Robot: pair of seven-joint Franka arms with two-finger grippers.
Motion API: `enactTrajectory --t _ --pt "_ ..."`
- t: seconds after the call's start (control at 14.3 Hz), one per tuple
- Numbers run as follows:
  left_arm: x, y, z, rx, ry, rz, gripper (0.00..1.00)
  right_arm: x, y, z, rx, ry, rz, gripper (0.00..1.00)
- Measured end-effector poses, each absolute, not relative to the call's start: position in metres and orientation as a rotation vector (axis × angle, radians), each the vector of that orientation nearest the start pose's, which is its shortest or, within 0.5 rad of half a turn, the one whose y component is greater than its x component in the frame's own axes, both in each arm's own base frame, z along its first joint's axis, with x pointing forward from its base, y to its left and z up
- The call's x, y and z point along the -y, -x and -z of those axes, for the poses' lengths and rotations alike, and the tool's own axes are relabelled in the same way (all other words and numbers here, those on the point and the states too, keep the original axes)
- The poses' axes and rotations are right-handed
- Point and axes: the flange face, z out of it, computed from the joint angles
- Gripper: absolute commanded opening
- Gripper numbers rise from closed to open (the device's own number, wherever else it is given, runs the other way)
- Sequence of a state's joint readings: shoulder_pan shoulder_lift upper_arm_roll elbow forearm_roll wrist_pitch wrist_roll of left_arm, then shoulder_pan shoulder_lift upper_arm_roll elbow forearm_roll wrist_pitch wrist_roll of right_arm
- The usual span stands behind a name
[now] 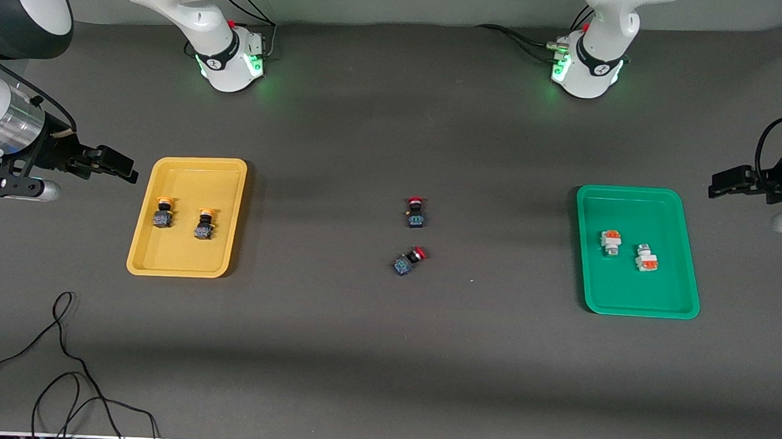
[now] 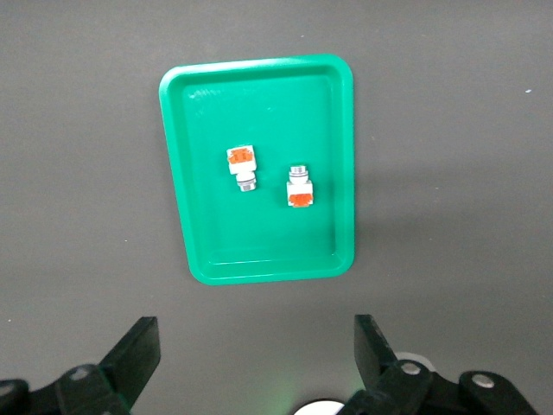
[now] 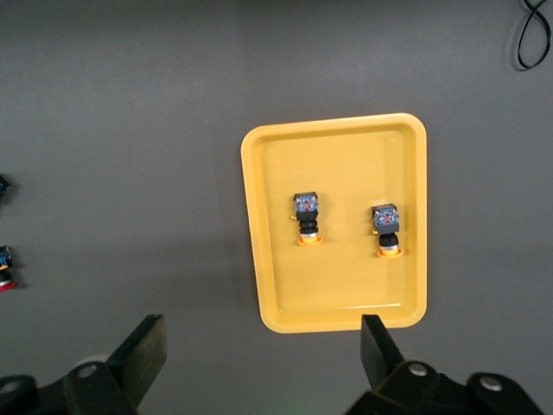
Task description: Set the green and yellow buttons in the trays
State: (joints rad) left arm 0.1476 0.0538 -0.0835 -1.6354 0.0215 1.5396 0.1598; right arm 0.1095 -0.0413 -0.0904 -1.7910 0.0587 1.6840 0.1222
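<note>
Two yellow-capped buttons (image 1: pixel 163 212) (image 1: pixel 205 224) lie in the yellow tray (image 1: pixel 185 257) toward the right arm's end of the table. Two white-and-orange buttons (image 1: pixel 610 241) (image 1: pixel 646 258) lie in the green tray (image 1: pixel 638 296) toward the left arm's end. My right gripper (image 1: pixel 124 167) hovers open and empty beside the yellow tray's outer edge; its wrist view shows the tray (image 3: pixel 346 294) and both buttons (image 3: pixel 307 218) (image 3: pixel 387 229). My left gripper (image 1: pixel 722 183) hovers open and empty beside the green tray, which shows in its wrist view (image 2: pixel 259 251) with both buttons (image 2: pixel 243 166) (image 2: pixel 299 187).
Two red-capped switches (image 1: pixel 416 212) (image 1: pixel 409 260) lie on the dark table midway between the trays. A loose black cable (image 1: pixel 61 363) curls near the front edge at the right arm's end. Both arm bases stand along the table's back edge.
</note>
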Motion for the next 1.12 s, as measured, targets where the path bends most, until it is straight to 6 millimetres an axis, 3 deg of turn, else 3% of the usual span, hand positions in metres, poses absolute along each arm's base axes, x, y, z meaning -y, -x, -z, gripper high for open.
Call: enactTrajectory --t 0.28,0.49,0.84,1.12 --pt "0.004 -0.552 -0.592 -0.148 3.119 -0.216 1.00 -0.022 -0.539 -0.577 -0.148 3.079 -0.089 1.00" --pt "0.034 -0.549 -0.603 -0.139 3.112 -0.204 1.00 -0.020 -0.538 -0.599 -0.149 3.079 -0.084 1.00" --pt "0.028 -0.549 -0.607 -0.118 3.120 -0.195 1.00 -0.019 -0.540 -0.593 -0.152 3.081 -0.126 1.00" --pt "0.022 -0.549 -0.607 -0.112 3.123 -0.196 1.00 -0.020 -0.542 -0.602 -0.148 3.086 -0.133 1.00"
